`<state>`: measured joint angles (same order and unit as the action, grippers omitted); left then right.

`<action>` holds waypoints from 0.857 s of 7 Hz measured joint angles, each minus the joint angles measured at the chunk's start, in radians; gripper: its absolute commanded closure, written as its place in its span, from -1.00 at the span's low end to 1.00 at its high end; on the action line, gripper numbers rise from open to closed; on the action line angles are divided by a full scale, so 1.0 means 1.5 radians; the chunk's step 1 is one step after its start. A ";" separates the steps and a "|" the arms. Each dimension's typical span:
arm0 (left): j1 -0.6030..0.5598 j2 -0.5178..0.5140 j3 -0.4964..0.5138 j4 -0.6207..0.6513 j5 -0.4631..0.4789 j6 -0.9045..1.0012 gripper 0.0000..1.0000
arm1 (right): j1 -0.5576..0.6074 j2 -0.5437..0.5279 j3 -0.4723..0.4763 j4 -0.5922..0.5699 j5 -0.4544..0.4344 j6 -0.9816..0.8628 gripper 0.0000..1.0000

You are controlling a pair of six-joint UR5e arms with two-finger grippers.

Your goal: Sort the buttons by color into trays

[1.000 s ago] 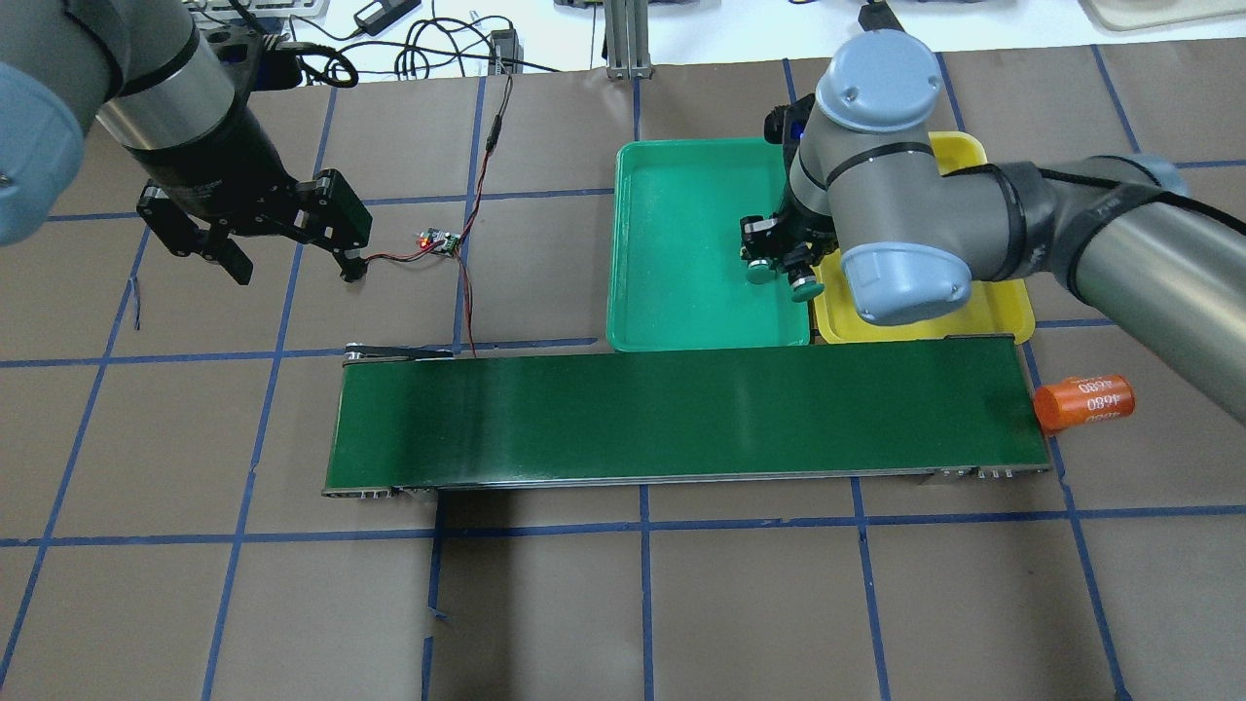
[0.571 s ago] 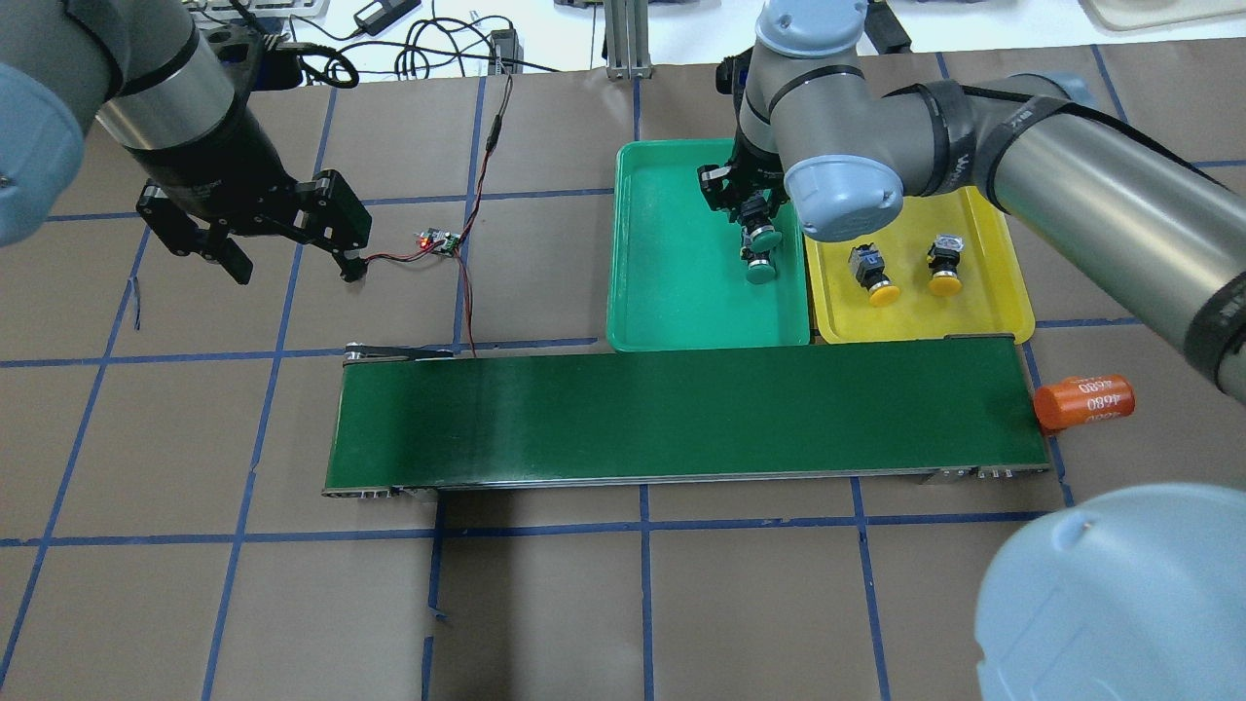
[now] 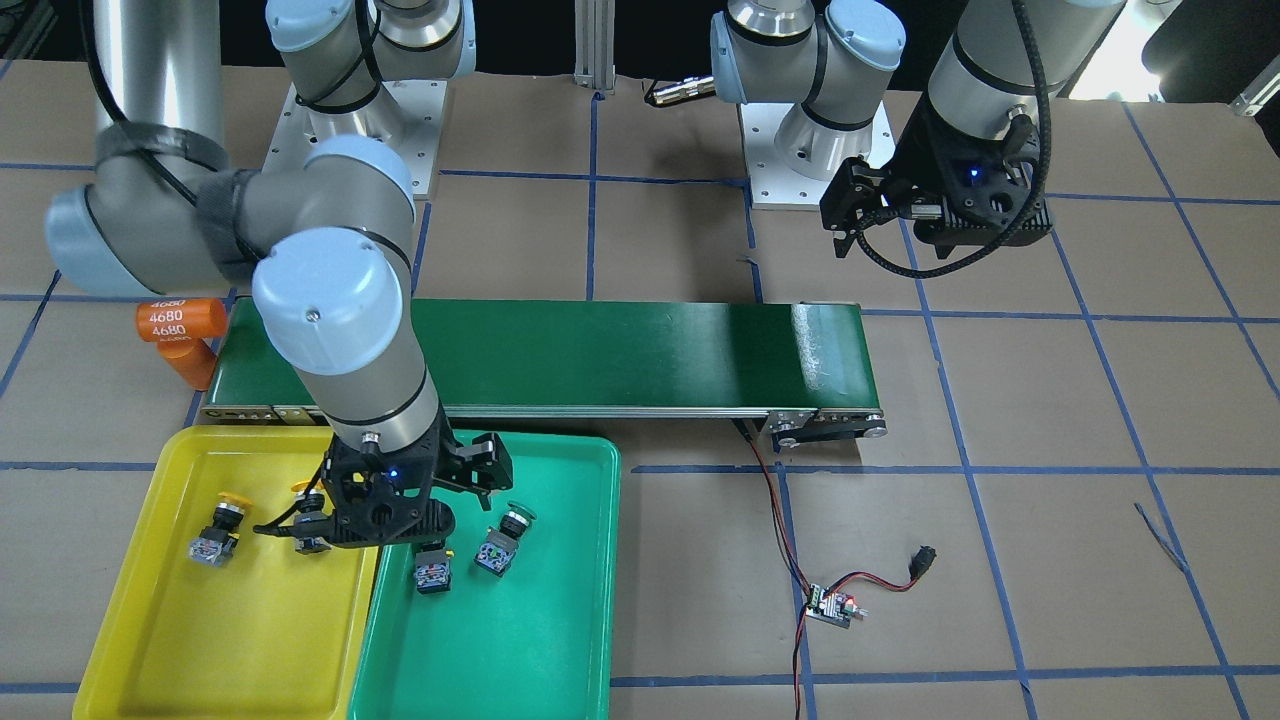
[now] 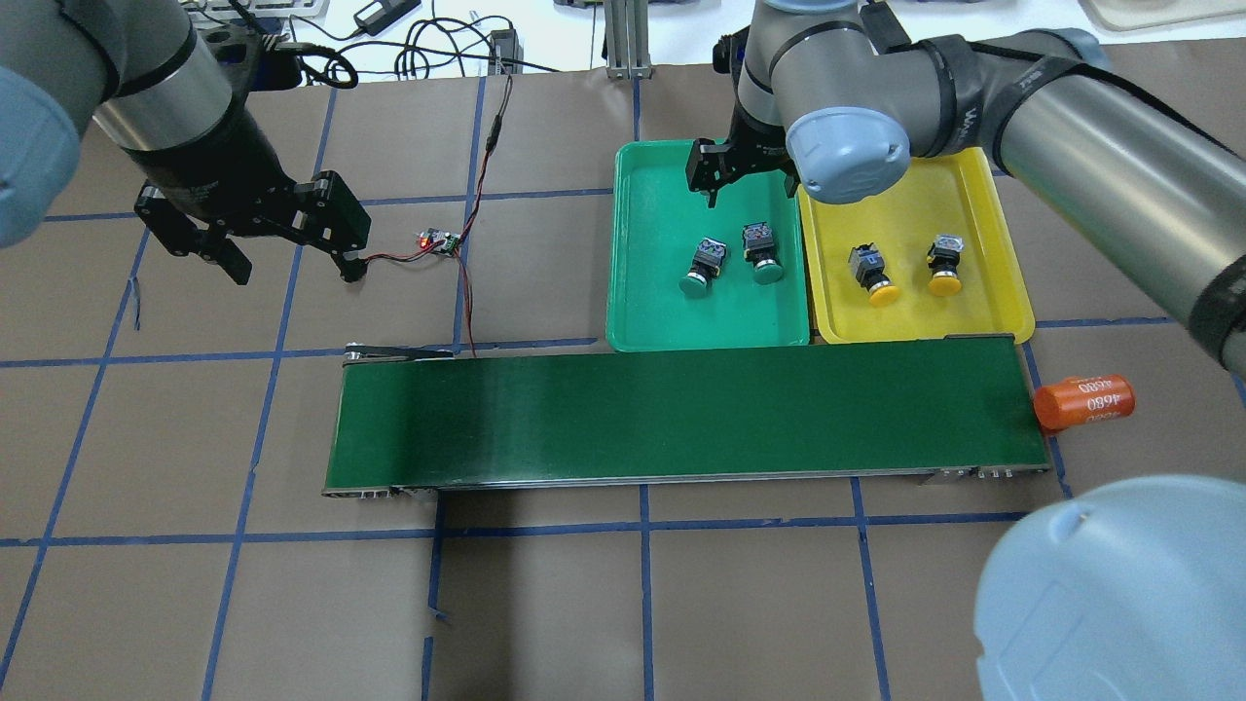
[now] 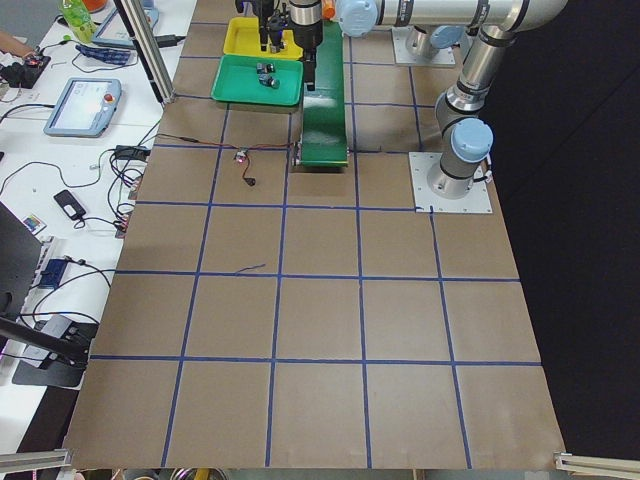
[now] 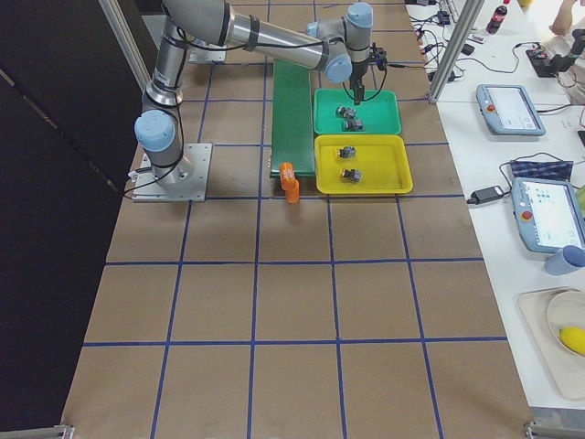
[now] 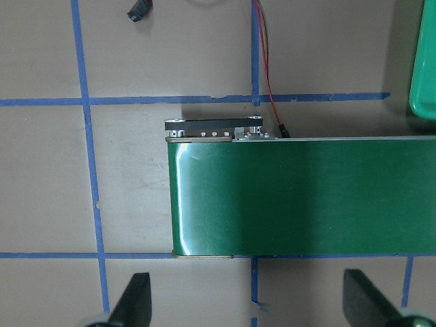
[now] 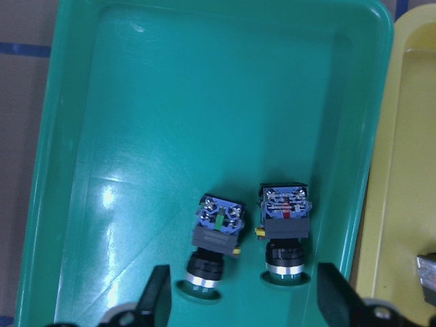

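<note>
Overhead: my right claw hangs over the far end of the green tray, jaws apart and empty. The two green buttons lie on their sides just toward me from it, side by side, long axes running far to near, caps pointing at the belt. The two yellow buttons lie the same way in the yellow tray. My left claw is well apart from both trays, jaws spread, holding nothing.

Right wrist view: both green buttons sit low in the picture between the spread fingers, not touching either — caps toward the bottom edge.

Left wrist view: the belt's end, table with a wire and a black plug, and the green tray's edge, with both fingers wide.

Front view: each colour is in its matching tray, so I judge the sort done; the right arm is the nearer one and can pull away straight up.
</note>
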<state>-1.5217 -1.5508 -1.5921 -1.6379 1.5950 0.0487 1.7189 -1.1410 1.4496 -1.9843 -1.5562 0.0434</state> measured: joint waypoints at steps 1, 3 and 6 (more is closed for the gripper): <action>0.000 -0.001 0.000 0.000 0.000 -0.002 -1.00 | -0.003 -0.035 -0.020 0.067 -0.001 -0.002 -1.00; 0.000 0.001 -0.001 0.000 0.001 0.002 -1.00 | -0.012 -0.125 -0.036 0.178 -0.004 -0.006 -1.00; 0.002 0.001 -0.001 0.001 0.005 -0.001 -1.00 | -0.048 -0.216 -0.026 0.288 0.003 -0.008 -1.00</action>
<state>-1.5181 -1.5501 -1.5936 -1.6369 1.6020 0.0475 1.6469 -1.4645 1.4110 -1.5524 -1.5512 0.0321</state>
